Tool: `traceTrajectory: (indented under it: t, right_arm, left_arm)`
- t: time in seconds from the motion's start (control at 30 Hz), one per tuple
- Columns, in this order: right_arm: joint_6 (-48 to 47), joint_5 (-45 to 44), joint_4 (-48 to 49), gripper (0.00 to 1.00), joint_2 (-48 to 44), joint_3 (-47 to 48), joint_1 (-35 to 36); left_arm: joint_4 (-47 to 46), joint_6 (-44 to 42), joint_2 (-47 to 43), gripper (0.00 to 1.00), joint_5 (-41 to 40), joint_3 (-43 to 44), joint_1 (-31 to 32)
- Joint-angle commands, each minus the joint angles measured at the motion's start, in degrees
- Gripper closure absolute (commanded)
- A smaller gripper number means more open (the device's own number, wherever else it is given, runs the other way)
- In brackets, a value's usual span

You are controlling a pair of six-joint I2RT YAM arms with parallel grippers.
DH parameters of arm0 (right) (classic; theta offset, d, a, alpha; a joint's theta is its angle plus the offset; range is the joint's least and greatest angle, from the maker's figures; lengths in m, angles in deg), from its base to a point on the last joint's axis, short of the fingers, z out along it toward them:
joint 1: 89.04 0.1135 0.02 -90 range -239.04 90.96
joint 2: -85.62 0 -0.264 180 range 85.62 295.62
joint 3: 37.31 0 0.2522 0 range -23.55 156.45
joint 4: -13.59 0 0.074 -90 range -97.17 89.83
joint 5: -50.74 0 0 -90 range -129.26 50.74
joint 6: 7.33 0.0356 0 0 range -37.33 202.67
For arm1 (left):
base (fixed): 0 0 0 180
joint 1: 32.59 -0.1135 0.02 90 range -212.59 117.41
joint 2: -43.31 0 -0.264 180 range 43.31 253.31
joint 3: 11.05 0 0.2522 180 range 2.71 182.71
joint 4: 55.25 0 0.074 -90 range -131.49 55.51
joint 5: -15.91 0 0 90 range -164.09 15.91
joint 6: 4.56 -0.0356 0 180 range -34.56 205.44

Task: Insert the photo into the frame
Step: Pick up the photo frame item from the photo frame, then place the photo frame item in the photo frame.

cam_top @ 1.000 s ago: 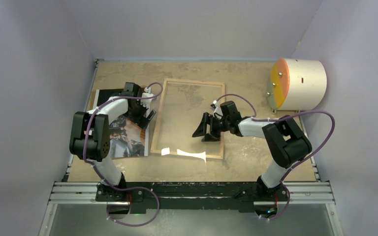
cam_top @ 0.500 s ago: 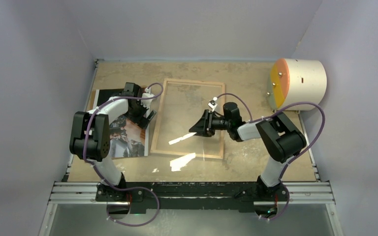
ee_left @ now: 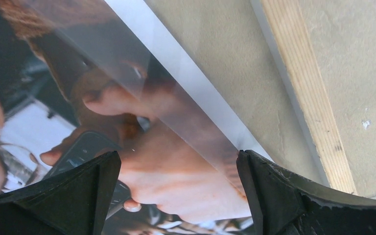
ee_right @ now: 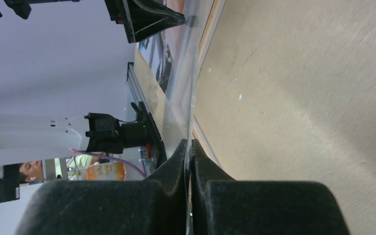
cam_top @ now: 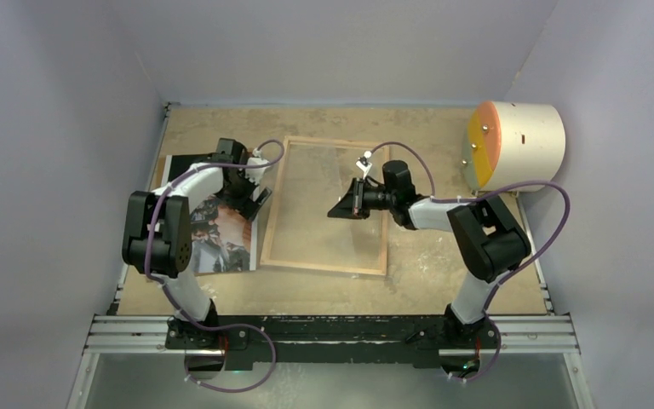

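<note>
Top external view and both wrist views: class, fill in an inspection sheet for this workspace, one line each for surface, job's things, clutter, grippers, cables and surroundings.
Surface: scuffed tan table.
Job's things: photo lies flat at the left, picture side up. The frame is at the centre beside it, wood back up. The photo is not yet in the frame.
Clutter: white cylinder with an orange and yellow-green face, at the far right.
Grippers: left gripper is open over the photo's right edge. The right gripper is shut on a thin clear pane above the frame.
Cables: purple cables loop along both arms.
Surroundings: plain pale walls and a metal rail at the near edge.
</note>
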Motion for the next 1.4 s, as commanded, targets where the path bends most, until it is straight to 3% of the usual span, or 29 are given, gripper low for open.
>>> traceTrajectory:
  t: [0.0,0.1,0.27,0.47,0.6,0.73,1.37]
  right_arm:
    - [-5.1,2.9,-4.9,1.0,2.4,4.2,-1.7]
    - [-5.5,-0.5,-4.8,1.0,0.6,3.2,-2.5]
    - [-8.4,-5.6,-14.5,1.0,-1.5,7.1,-3.7]
    - [-5.1,-9.6,-12.7,1.0,-4.7,3.7,-7.3]
    - [-2.7,-9.5,-10.0,1.0,-4.8,1.6,-10.1]
    - [-2.5,-8.6,-9.2,1.0,-3.7,1.5,-11.3]
    - [-0.2,-7.9,-6.2,1.0,-1.4,0.6,-12.7]
  left_arm:
    - [1.4,-1.1,1.0,0.01,-0.3,4.9,0.5]
    - [1.8,-1.0,0.5,0.0,-1.4,7.4,0.4]
    - [2.8,-0.4,1.0,0.0,-3.7,13.0,0.1]
    - [3.3,1.5,6.2,0.0,-4.0,19.2,-1.8]
    - [1.9,2.3,9.0,0.01,-2.8,19.3,-1.9]
    - [0.6,2.1,10.7,0.09,-0.6,18.8,-1.7]
    - [-4.9,4.0,13.1,0.09,0.6,16.0,1.4]
